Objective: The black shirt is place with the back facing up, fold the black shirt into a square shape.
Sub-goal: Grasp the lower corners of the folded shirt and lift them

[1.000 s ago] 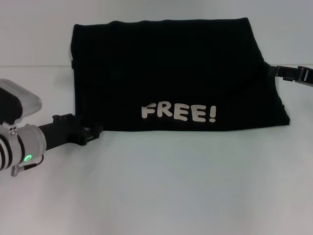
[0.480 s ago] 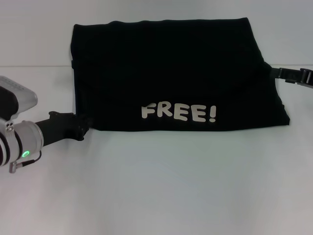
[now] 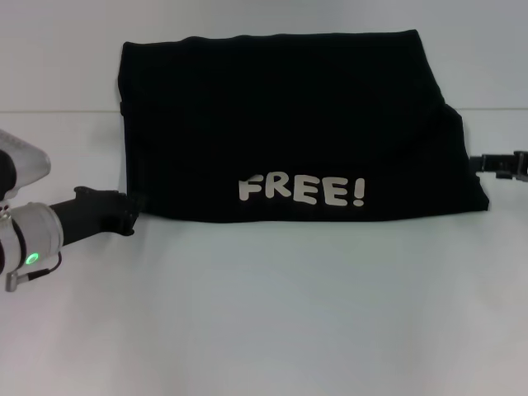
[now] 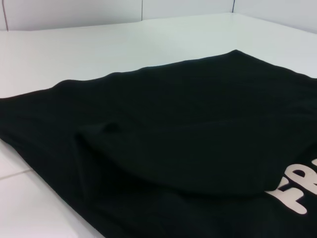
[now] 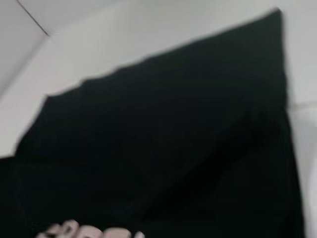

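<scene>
both tools beside black shirt

white table, folded black shirt lying flat on it, "free!" lettering facing up

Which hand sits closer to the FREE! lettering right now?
The left hand, by the black shirt's near-left corner, level with the print; the right hand is farther off.
</scene>
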Robot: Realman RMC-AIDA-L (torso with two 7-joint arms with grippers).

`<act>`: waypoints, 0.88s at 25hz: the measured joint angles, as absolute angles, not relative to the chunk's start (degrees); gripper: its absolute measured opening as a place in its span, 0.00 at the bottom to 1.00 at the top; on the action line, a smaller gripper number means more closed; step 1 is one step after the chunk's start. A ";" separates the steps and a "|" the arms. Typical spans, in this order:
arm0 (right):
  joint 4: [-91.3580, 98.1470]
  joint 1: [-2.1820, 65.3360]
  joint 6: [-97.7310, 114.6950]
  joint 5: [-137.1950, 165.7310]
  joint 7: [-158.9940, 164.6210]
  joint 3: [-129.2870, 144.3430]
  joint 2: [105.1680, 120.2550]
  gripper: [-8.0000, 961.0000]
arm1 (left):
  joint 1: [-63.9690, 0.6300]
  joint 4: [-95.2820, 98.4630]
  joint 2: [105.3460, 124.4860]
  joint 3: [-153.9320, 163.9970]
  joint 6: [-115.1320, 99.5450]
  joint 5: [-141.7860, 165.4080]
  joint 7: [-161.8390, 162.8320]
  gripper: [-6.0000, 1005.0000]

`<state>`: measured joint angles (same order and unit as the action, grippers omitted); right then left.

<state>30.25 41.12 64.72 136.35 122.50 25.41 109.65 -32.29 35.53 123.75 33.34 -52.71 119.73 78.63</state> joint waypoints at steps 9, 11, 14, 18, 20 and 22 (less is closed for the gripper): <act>26.90 41.74 57.52 139.04 122.77 27.90 110.64 0.70 | -31.74 36.62 123.57 33.18 -54.14 119.98 79.17 0.01; 26.28 42.21 56.10 139.05 122.67 28.65 110.92 0.70 | -31.93 36.63 123.53 33.18 -54.13 119.99 79.18 0.01; 25.88 42.65 54.65 139.08 122.66 29.52 111.29 0.70 | -32.10 36.63 123.43 33.19 -54.03 120.01 79.19 0.01; 25.80 42.84 54.04 139.07 122.69 30.17 111.73 0.61 | -32.31 36.60 123.39 33.32 -53.72 120.04 79.19 0.01; 25.78 42.84 54.20 139.08 122.68 30.26 111.81 0.57 | -32.46 36.48 123.35 33.30 -53.69 120.06 79.19 0.01; 25.76 42.71 54.29 139.08 122.33 30.37 111.84 0.52 | -32.57 36.41 123.33 33.29 -53.66 120.10 79.19 0.01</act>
